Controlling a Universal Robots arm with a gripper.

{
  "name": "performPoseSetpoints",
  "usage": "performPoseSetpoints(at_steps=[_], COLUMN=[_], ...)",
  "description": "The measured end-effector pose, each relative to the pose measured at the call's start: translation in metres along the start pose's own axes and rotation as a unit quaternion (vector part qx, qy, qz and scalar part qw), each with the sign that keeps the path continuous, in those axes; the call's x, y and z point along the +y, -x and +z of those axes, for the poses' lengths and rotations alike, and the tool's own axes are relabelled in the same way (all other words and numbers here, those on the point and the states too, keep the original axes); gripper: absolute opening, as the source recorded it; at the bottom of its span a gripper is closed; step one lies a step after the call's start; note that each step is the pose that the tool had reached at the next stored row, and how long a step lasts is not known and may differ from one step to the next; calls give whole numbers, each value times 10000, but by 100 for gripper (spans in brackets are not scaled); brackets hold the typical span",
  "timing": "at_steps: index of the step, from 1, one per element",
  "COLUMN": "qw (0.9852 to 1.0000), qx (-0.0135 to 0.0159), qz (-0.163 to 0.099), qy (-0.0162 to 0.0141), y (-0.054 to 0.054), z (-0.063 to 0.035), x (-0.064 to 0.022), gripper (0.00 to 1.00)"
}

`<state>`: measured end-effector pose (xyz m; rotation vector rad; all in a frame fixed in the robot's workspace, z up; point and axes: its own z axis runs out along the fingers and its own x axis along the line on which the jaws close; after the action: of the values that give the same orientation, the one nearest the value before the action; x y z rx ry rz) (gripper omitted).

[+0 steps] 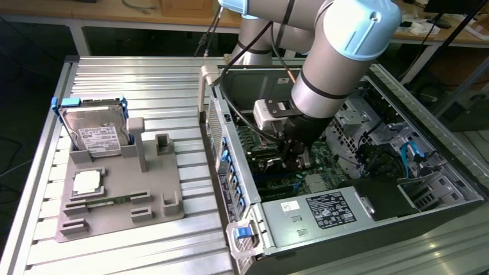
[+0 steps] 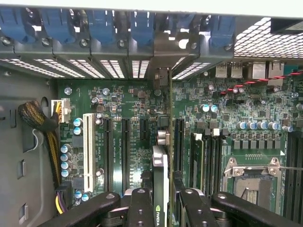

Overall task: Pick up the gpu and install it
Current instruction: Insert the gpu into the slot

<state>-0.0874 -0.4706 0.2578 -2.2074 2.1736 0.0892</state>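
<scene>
The gpu (image 2: 160,177) is a thin dark card seen edge-on in the wrist view, with a green logo near my fingers. It stands upright over the green motherboard (image 2: 118,104), between the black expansion slots, and its silver end bracket (image 2: 163,78) reaches the case's rear slot openings. My gripper (image 2: 161,201) is shut on the card, one black finger (image 2: 141,208) on each side of it. In the exterior view my gripper (image 1: 294,157) is down inside the open computer case (image 1: 229,143), low over the motherboard.
A grey fixture (image 1: 157,200) on the slatted table holds a silver hard drive (image 1: 95,134) in a blue frame, a green memory stick (image 1: 107,201) and a square chip (image 1: 88,182). Inside the case are the power supply (image 1: 328,209), cable bundles (image 2: 38,118) and the processor socket (image 2: 251,177).
</scene>
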Motion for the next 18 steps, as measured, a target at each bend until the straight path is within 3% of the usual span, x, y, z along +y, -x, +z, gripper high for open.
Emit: performPoseSetpoints(at_steps=[16, 18], qw=[10000, 10000], qx=[-1, 10], qz=[1, 1], qy=[-3, 0], y=[5, 5], z=[-34, -52], x=[1, 2], gripper=[27, 27])
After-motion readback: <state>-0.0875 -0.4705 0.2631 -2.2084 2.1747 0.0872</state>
